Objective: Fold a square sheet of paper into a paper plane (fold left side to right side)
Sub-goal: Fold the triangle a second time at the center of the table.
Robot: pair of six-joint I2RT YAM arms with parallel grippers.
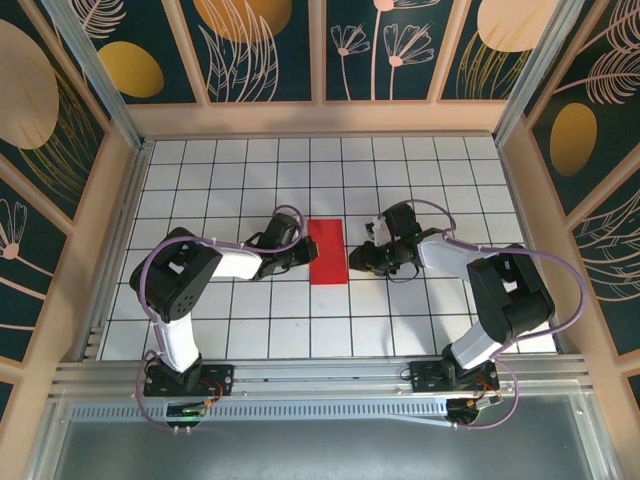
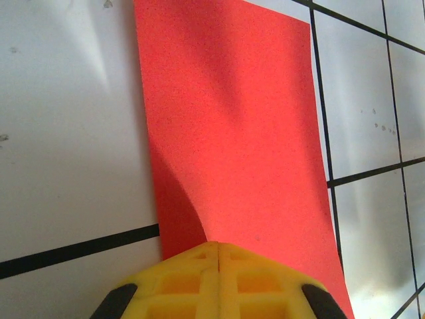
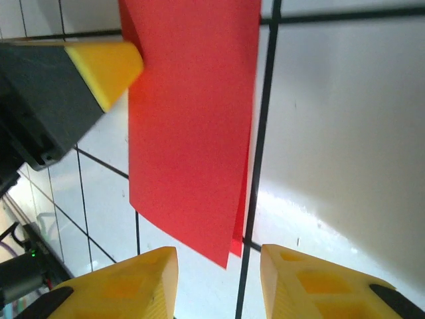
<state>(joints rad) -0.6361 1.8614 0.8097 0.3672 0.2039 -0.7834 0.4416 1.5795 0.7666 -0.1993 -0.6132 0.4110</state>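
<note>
Folded red paper sheet lies flat as a narrow rectangle on the grid surface, between the 2 arms. The left end effector has its jaws fully together, tips on the sheet's left edge. The right end effector has its jaws apart and empty, just off the right edge. 2 offset layers show at that corner.

— State of left fingers?
— Pressed tight together, tips angled down; left arm folded, reaching inward.
— And right fingers?
— Parted, clear gap between; right arm folded, reaching inward too.
</note>
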